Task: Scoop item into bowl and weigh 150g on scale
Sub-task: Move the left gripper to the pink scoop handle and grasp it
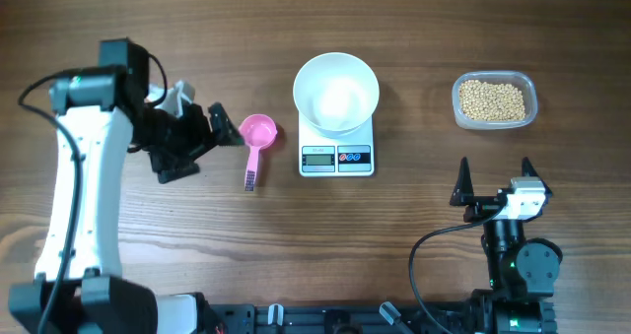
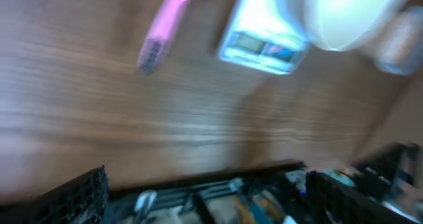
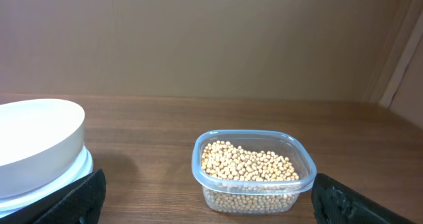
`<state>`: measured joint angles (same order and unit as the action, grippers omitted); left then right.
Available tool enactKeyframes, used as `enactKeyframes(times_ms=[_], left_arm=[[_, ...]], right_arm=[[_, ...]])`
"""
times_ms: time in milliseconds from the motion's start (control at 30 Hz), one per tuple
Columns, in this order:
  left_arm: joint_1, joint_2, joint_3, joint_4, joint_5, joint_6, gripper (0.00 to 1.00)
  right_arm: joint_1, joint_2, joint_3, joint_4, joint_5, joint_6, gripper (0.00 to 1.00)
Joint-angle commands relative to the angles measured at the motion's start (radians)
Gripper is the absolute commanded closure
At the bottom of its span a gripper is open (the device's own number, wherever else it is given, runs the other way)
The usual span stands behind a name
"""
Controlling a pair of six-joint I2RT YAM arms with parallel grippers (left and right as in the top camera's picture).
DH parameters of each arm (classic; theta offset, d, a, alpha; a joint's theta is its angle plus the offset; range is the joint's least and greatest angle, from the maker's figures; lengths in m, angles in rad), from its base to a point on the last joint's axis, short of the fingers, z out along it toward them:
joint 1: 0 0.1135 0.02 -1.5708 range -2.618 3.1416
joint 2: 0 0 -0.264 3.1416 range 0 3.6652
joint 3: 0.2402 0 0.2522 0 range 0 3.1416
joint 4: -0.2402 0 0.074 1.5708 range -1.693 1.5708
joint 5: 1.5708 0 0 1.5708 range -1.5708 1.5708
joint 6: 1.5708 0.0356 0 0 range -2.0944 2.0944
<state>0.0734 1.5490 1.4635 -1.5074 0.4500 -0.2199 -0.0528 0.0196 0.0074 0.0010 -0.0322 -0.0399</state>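
Scoop: pink scoop [image 1: 254, 142] lay just right of your left fingers [image 1: 225, 129], handle toward you.
Grip: left and right fingers [image 1: 462, 186] stood apart, empty.

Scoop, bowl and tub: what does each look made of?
Scoop: probably plastic, mostly bright pink, moulded in a single piece. Bowl: smooth plain white with a soft sheen, ceramic or melamine; the look leaves that open. Tub: thin clear plastic, since the beans show through its wall.
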Motion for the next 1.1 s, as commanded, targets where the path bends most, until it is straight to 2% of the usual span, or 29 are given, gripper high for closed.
enactKeyframes(times_ms=[0,300,533,733,767,867,1067], left_arm=[[-0.039,0.010,-0.010,0.001,-0.229,-0.114,0.00],[-0.159,0.009,-0.124,0.208,-0.255,-0.134,0.00],[-0.163,0.009,-0.136,0.242,-0.241,-0.132,0.00],[-0.161,0.058,-0.203,0.324,-0.224,-0.061,0.00],[-0.161,0.090,-0.226,0.352,-0.179,-0.013,0.00],[-0.159,0.146,-0.232,0.409,-0.138,0.008,0.00],[-0.160,0.239,-0.232,0.465,-0.095,0.021,0.13]], right_arm=[[0.004,-0.002,-0.003,0.003,0.010,-0.006,0.00],[0.004,-0.002,-0.002,0.003,0.010,-0.006,0.00],[0.004,-0.002,-0.003,0.003,0.010,-0.006,0.00],[0.004,-0.002,-0.003,0.003,0.010,-0.006,0.00],[0.004,-0.002,-0.003,0.003,0.010,-0.006,0.00],[0.004,-0.002,-0.002,0.003,0.010,-0.006,0.00],[0.004,-0.002,-0.003,0.003,0.010,-0.006,0.00]])
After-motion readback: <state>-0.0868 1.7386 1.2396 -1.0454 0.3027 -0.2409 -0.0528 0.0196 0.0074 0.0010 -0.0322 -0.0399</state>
